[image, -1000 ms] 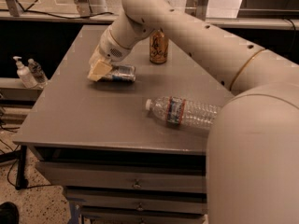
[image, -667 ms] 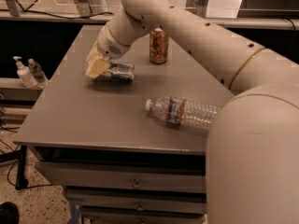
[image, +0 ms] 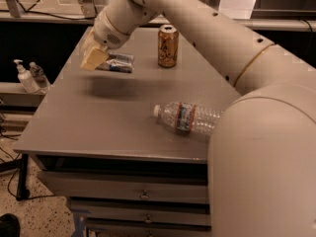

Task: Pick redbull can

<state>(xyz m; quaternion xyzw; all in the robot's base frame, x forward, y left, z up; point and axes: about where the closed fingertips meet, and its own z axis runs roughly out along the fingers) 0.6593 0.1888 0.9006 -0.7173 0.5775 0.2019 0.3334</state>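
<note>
The redbull can (image: 117, 62), slim, silver with blue patches, lies sideways in my gripper (image: 95, 58) at the table's far left. The gripper's tan fingers (image: 92, 59) are closed on the can's left end. The can hangs a little above the grey table (image: 89, 117), with its shadow on the tabletop below it. My arm reaches in from the right across the back of the table.
A gold-brown can (image: 168, 46) stands upright at the back middle. A clear plastic water bottle (image: 187, 118) lies on its side toward the front right. Two small bottles (image: 28, 76) stand on a ledge left of the table. Drawers (image: 143, 194) sit under the front edge.
The gripper has risen and shifted slightly left with the redbull can in it; the can has left the tabletop and its shadow now shows below it.
</note>
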